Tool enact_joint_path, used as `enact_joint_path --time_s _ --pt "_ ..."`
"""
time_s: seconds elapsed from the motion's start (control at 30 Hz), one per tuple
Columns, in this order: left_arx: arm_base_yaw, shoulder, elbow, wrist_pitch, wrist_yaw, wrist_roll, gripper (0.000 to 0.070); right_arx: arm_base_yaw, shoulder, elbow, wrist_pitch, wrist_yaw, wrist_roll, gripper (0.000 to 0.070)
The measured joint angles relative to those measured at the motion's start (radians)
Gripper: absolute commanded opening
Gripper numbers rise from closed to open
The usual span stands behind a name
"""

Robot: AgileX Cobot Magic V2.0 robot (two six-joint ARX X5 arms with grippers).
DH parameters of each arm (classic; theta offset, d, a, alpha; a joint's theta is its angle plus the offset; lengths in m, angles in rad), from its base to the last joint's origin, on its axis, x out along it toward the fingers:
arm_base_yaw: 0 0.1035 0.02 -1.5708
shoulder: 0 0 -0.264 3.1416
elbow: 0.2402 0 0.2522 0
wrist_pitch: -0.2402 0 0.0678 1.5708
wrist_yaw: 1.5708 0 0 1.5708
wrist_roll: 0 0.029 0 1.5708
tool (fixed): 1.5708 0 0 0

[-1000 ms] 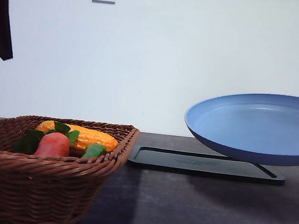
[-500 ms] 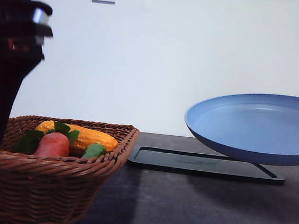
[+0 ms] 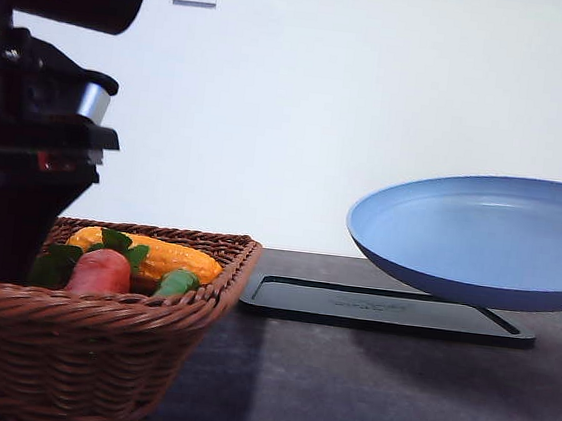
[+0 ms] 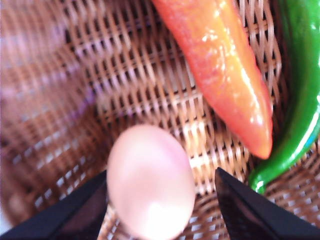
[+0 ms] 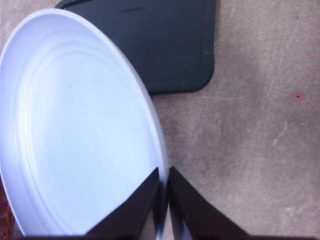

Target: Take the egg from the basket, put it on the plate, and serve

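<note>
Sitting on the woven floor of the basket (image 4: 150,100), the egg (image 4: 151,181) lies right between the spread fingers of the left gripper (image 4: 161,210), jaws wide and not yet touching it, so this looks like the line-up for the pinch. Just beside it rest a carrot (image 4: 220,75) and a green pepper (image 4: 300,100) (close enough to get nudged if the closing drifts). Out to the other side, the right gripper (image 5: 164,200) is clamped on the rim of the plate (image 5: 75,130), holding it aloft above the black tray (image 3: 386,310), presumably as a waiting landing spot for the egg.
</note>
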Motion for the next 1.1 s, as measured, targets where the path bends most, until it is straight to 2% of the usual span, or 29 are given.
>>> enact_joint_path --time_s 0.13,0.43,0.6,0.77,0.97,1.1 --pt "0.000 0.023 0.001 0.005 0.000 0.000 0.0333 0.000 0.000 0.000 0.000 0.000 0.000 0.0000" --pt "0.000 0.027 0.001 0.001 -0.001 0.005 0.0174 0.000 0.000 0.000 0.000 0.000 0.000 0.0000" --pt "0.000 0.026 0.003 0.025 -0.003 0.027 0.0166 0.000 0.000 0.000 0.000 -0.007 0.000 0.0000" --pt "0.000 0.007 0.058 -0.015 -0.054 0.062 0.0166 0.000 0.000 0.000 0.000 -0.029 0.000 0.0000" --pt "-0.001 -0.042 0.235 -0.030 -0.056 0.098 0.0167 0.034 0.000 0.000 0.000 -0.048 0.015 0.0000" --pt "-0.024 -0.045 0.378 -0.016 -0.019 0.114 0.0167 0.087 0.001 0.000 0.000 -0.099 0.042 0.0000"
